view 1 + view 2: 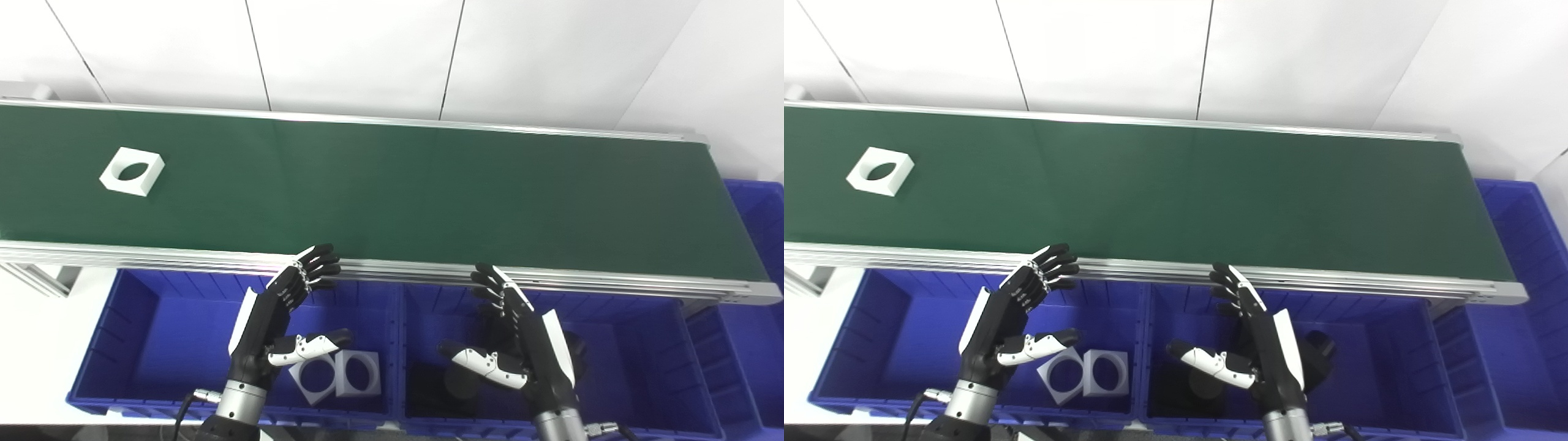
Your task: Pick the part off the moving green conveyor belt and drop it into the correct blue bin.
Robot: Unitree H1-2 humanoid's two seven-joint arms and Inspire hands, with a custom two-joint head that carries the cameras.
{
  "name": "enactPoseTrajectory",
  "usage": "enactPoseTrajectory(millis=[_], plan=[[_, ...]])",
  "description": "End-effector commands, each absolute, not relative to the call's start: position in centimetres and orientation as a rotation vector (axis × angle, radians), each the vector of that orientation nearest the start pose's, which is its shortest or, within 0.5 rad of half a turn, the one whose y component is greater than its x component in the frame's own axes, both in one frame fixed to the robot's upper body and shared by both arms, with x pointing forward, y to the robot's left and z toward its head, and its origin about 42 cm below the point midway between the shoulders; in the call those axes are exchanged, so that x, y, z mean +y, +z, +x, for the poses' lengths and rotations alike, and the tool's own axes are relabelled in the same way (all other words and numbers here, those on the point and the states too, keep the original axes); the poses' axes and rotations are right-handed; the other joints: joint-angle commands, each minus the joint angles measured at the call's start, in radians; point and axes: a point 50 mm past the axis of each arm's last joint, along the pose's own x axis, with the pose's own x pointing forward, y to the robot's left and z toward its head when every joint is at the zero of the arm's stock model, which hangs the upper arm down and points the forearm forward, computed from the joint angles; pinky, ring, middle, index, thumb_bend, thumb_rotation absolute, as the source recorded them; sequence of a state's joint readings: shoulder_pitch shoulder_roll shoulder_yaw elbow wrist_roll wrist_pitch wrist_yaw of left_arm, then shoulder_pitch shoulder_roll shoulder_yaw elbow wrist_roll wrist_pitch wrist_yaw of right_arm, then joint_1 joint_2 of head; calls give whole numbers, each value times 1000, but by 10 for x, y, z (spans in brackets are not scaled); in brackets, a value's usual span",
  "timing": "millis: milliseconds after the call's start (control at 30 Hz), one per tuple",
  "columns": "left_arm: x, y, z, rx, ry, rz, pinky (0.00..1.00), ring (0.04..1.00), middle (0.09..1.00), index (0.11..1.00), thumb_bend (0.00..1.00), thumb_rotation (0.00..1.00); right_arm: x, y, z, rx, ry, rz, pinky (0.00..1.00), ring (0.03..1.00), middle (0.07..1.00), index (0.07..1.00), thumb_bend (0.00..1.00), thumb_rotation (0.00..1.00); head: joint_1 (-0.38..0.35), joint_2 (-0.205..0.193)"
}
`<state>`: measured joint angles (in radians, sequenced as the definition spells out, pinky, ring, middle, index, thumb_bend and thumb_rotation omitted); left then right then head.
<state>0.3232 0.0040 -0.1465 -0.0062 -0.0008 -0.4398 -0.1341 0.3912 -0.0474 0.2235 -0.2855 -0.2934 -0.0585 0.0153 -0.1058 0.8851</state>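
White part (pixel 131 171) sitting far left on green belt (pixel 429 190), well apart from both hands. Left hand (pixel 278 324) & right hand (pixel 520 343) hovering over blue bins (pixel 153 318), fingers apart, holding nothing.

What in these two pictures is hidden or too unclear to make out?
- Dark parts in the right blue bin: both views; the right hand covers them, so shape and count are unclear.
- Third blue bin past the belt's end: cut off by the right edge; contents unseen.
- Green conveyor belt: left end cut off; motion cannot be judged.
- White square part with a round hole: its underside is unseen.
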Motion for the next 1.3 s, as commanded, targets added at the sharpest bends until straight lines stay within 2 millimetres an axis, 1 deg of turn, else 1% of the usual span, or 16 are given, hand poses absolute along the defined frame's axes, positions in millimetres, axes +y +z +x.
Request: enactPoseTrajectory(millis=[0, 433, 567, 700, 733, 767, 800, 833, 867, 900, 933, 967, 1000, 1100, 1133, 1267], plan=[[183, 64, 171, -190, -203, -17, 685, 759, 800, 815, 811, 303, -177, 103, 158, -34, 172, -260, 754, 813, 854, 881, 706, 356, 1, -1], [188, 66, 170, -196, -201, 4, 687, 761, 796, 816, 808, 314, -172, 103, 159, -32, 174, -274, 722, 794, 849, 877, 702, 349, 11, -4], [188, 66, 171, -195, -199, 0, 688, 760, 796, 814, 813, 315, -172, 103, 159, -35, 175, -284, 716, 788, 847, 877, 698, 364, 13, -6], [188, 66, 171, -198, -196, 14, 683, 758, 794, 816, 815, 336, -172, 102, 159, -35, 171, -280, 714, 783, 842, 874, 702, 361, 16, -8], [188, 67, 171, -199, -197, 13, 683, 757, 794, 816, 815, 337, -172, 101, 159, -35, 172, -281, 714, 783, 842, 874, 702, 361, 31, -19], [187, 67, 171, -201, -199, 12, 685, 756, 793, 818, 811, 331, -173, 101, 159, -35, 172, -281, 714, 784, 842, 875, 697, 357, 31, -19], [187, 68, 171, -202, -200, 10, 687, 754, 792, 820, 806, 328, -173, 100, 159, -34, 173, -281, 714, 784, 842, 875, 694, 353, 53, -32], [186, 68, 171, -203, -201, 10, 688, 753, 791, 821, 802, 328, -174, 99, 159, -33, 173, -282, 713, 783, 842, 875, 691, 349, 53, -32], [185, 69, 171, -208, -201, 14, 687, 749, 791, 818, 806, 335, -175, 98, 159, -33, 174, -279, 711, 784, 842, 876, 692, 357, 85, -44], [185, 70, 171, -212, -200, 18, 685, 746, 790, 817, 808, 340, -176, 98, 158, -33, 175, -278, 710, 785, 843, 876, 693, 363, 90, -46], [184, 74, 171, -226, -204, 27, 684, 744, 790, 815, 810, 345, -177, 97, 158, -30, 176, -274, 709, 786, 843, 877, 694, 368, 122, -58], [184, 77, 172, -236, -206, 34, 676, 738, 790, 814, 812, 347, -179, 96, 157, -28, 177, -270, 712, 788, 845, 879, 703, 389, 128, -59], [184, 81, 172, -254, -209, 47, 672, 734, 788, 810, 818, 345, -180, 96, 156, -28, 178, -269, 713, 790, 845, 880, 706, 397, 153, -72], [188, 93, 175, -299, -221, 88, 675, 739, 799, 811, 831, 369, -184, 95, 155, -27, 180, -266, 716, 791, 846, 884, 699, 386, 171, -83], [192, 99, 178, -325, -242, 111, 678, 743, 804, 813, 832, 375, -185, 94, 155, -30, 180, -259, 717, 791, 847, 884, 699, 382, 186, -98], [208, 119, 189, -393, -303, 196, 713, 803, 838, 844, 815, 379, -188, 91, 154, -34, 182, -254, 709, 789, 843, 881, 705, 368, 202, -118]])
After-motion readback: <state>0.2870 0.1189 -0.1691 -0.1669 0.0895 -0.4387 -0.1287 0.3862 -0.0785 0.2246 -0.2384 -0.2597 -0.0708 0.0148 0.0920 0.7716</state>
